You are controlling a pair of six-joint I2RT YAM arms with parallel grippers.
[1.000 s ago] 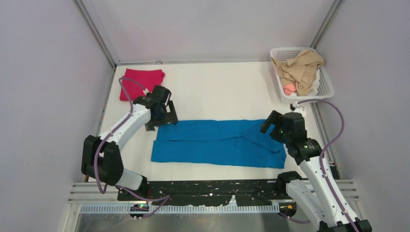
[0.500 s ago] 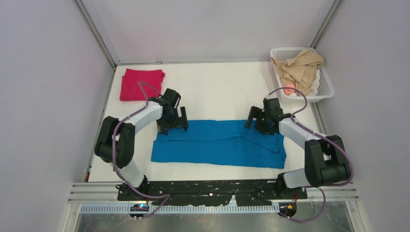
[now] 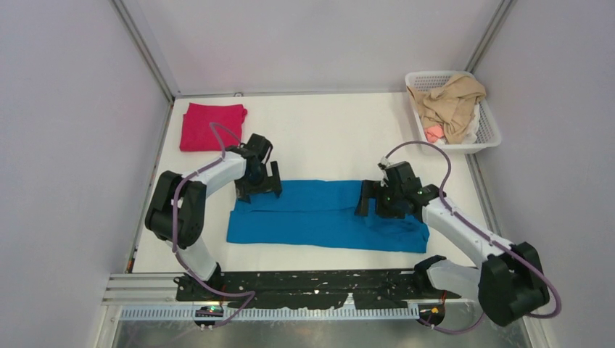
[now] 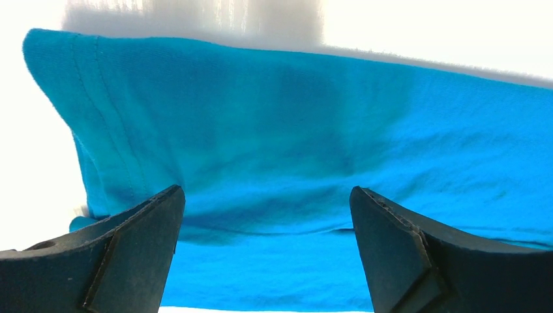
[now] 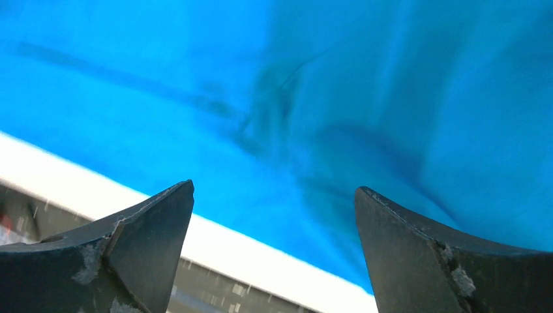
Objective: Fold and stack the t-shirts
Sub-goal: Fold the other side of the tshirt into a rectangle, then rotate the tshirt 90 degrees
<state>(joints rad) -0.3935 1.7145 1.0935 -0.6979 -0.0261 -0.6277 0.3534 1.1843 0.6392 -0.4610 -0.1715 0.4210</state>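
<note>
The blue t-shirt [image 3: 319, 217] lies as a long flat band across the middle of the frame. The left gripper [image 3: 258, 187] is over its upper-left corner and the right gripper [image 3: 371, 203] over its right part, both with fingers spread wide. The crimson t-shirt [image 3: 212, 125] sits folded at upper left.

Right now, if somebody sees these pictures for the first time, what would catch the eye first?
The bright blue cloth t-shirt, folded into a long band, lies across the middle of the white table. The left end effector is open over its far-left corner and the right end effector is open over its right part. A folded crimson cloth t-shirt lies at the far-left corner, and a white plastic basket holding beige cloth stands far right.
</note>
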